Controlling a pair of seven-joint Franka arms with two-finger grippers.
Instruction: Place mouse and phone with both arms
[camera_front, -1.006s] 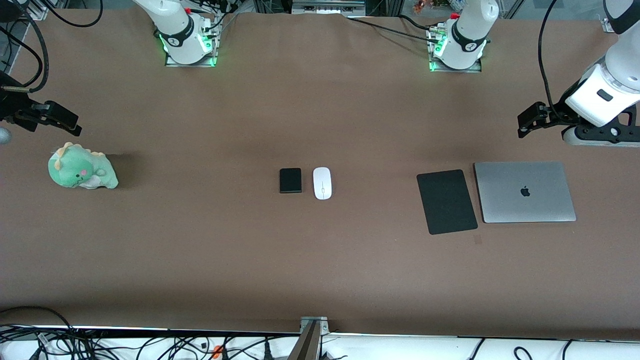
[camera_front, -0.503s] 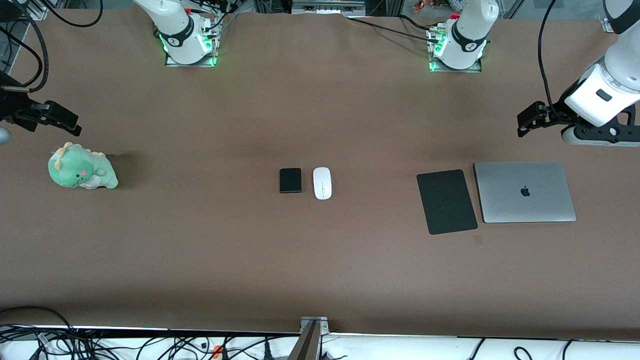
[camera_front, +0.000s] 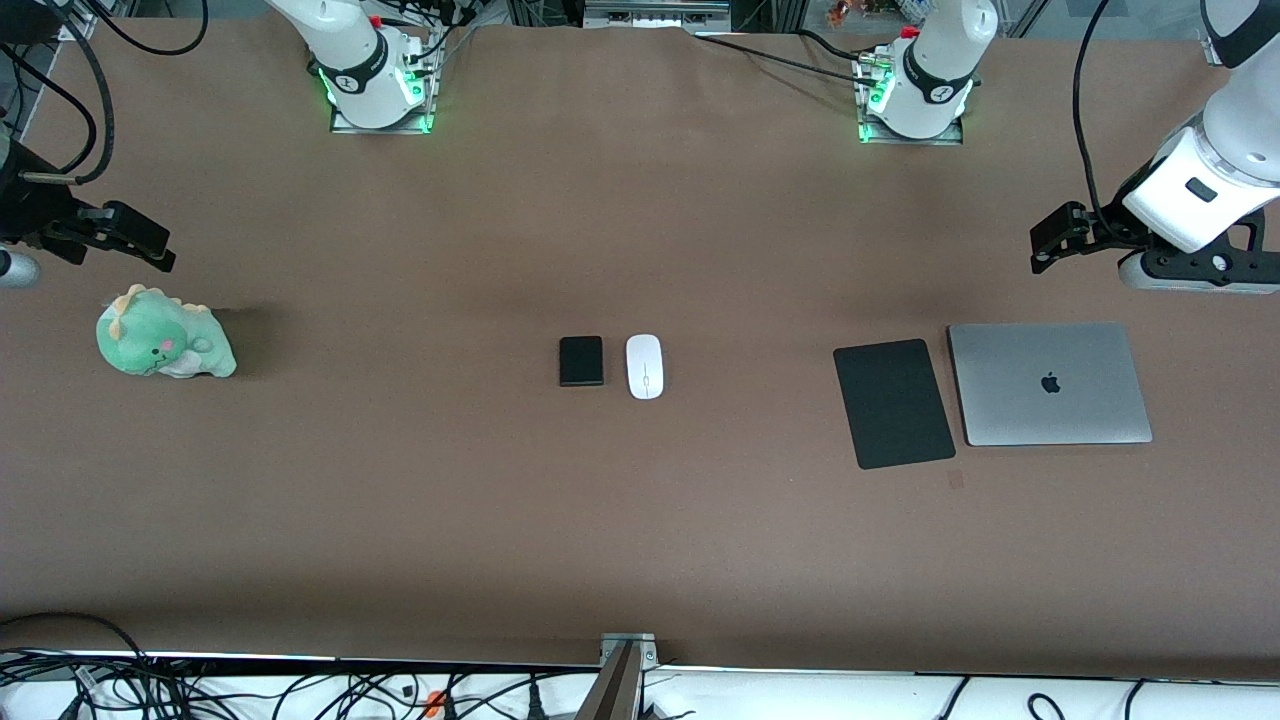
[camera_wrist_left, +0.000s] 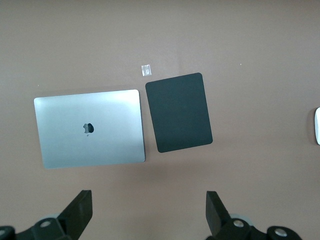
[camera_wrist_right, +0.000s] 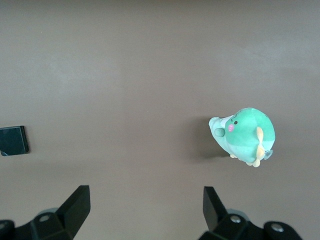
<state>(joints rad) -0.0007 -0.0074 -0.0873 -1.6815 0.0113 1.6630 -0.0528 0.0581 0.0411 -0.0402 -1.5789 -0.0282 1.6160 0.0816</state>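
The white oval mouse (camera_front: 645, 366) and the small black phone (camera_front: 581, 361) lie side by side at the middle of the table, the phone toward the right arm's end. My left gripper (camera_front: 1046, 243) hangs open over bare table at the left arm's end; its wrist view shows the open gripper (camera_wrist_left: 149, 210) empty and an edge of the mouse (camera_wrist_left: 317, 126). My right gripper (camera_front: 150, 243) hangs open over bare table at the right arm's end, close to a plush toy. In the right wrist view the gripper (camera_wrist_right: 145, 207) holds nothing and the phone (camera_wrist_right: 12, 140) shows at the frame's edge.
A black mouse pad (camera_front: 893, 402) and a closed silver laptop (camera_front: 1048, 383) lie side by side toward the left arm's end. A green plush dinosaur (camera_front: 163, 343) sits toward the right arm's end. Cables run along the table's near edge.
Both arms have shifted slightly, the right gripper a little toward the table's middle. The mouse and phone have not moved. Both grippers stay open.
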